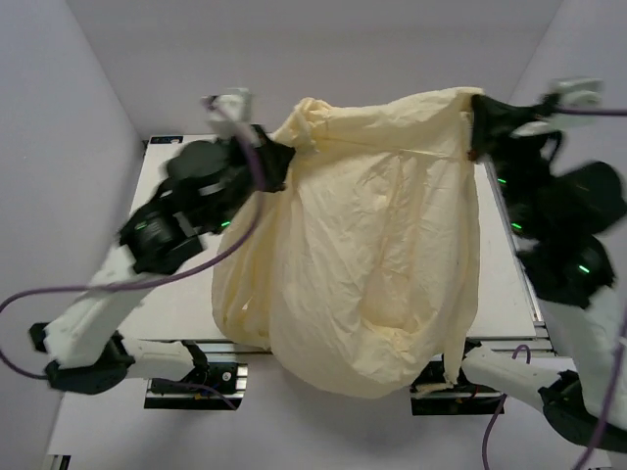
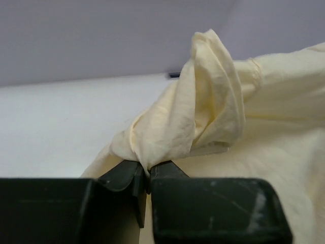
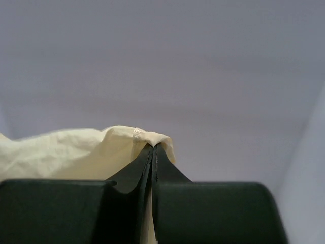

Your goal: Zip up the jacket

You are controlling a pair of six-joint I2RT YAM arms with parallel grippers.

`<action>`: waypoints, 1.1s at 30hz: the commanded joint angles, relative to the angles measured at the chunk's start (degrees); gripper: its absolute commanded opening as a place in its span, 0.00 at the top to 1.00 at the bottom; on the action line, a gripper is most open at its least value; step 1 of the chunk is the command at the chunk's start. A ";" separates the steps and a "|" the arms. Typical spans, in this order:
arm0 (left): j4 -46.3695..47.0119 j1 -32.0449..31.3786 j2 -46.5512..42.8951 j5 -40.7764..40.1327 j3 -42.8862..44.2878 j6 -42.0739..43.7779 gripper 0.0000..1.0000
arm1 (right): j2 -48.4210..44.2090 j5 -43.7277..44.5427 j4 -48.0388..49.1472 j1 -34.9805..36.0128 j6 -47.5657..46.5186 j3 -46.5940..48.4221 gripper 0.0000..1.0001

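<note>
The pale yellow jacket (image 1: 362, 245) hangs in the air, stretched between both grippers, and its bulk sags down past the table's near edge. At the jacket's upper left, my left gripper (image 1: 284, 157) pinches a bunched fold. In the left wrist view, the jacket (image 2: 203, 101) rises twisted out of the left gripper (image 2: 148, 170), whose jaws stand nearly together on the cloth. My right gripper (image 1: 477, 113) holds the upper right corner. Its wrist view shows the right gripper (image 3: 154, 147) shut tight on a hemmed edge of the jacket (image 3: 66, 152). No zipper shows.
The white table (image 1: 176, 294) lies under the jacket, between pale walls. A purple cable (image 1: 147, 284) loops from the left arm across the table's left side. The silver-grey frame rail (image 1: 196, 377) runs along the near edge.
</note>
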 commanded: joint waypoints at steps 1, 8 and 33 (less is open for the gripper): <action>-3.49 6.48 10.70 -12.46 -3.85 -3.56 0.82 | 6.29 15.39 6.85 -1.11 -2.46 -8.35 1.00; -0.34 28.50 37.87 8.66 1.48 -6.58 0.46 | 30.79 -15.43 9.58 -24.13 15.48 -13.84 1.00; 18.02 34.22 5.84 31.87 -50.66 -16.05 0.02 | 13.64 -24.87 1.16 -23.35 29.27 -48.42 0.11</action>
